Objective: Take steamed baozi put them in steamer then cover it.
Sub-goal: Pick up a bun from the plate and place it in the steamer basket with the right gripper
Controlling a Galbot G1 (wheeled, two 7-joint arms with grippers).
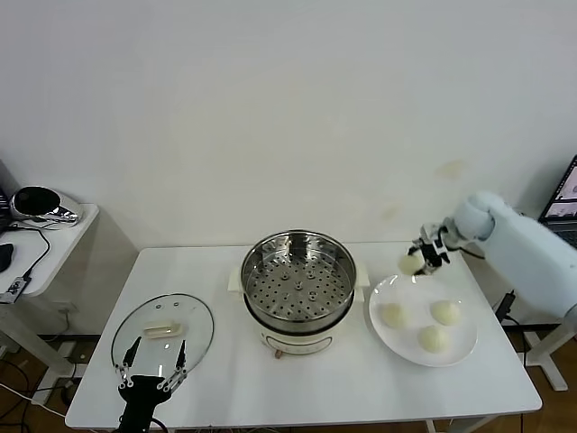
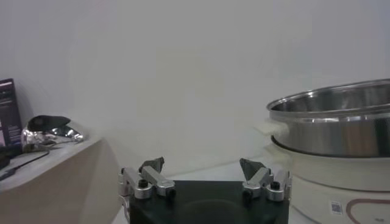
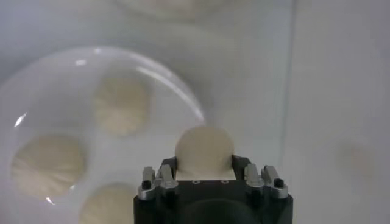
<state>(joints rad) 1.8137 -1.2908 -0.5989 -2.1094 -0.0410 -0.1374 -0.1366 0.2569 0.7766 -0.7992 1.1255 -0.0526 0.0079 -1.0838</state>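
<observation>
Centrally, the steamer [image 1: 297, 293] is seen on the table [image 1: 216, 379], uncovered, its perforated tray bare. The cover [image 1: 162, 332] lies flat to its left, with the left gripper [image 1: 151, 363] spread wide above its near edge. Three baozi [image 1: 434, 338] are left on the plate [image 1: 379, 320]; a fourth baozi [image 3: 204, 149] is clamped in the right gripper [image 3: 205, 173], raised over the plate's far rim.

You cannot read any words or numbers here. The steamer [image 2: 341, 131] has a small square code sticker [image 2: 336, 207] on its white base, just past the left end effector [image 2: 204, 171], but it is too small to make out. A lit screen [image 2: 7, 112] stands far off to the side of that end effector; its print is too blurry to read.
</observation>
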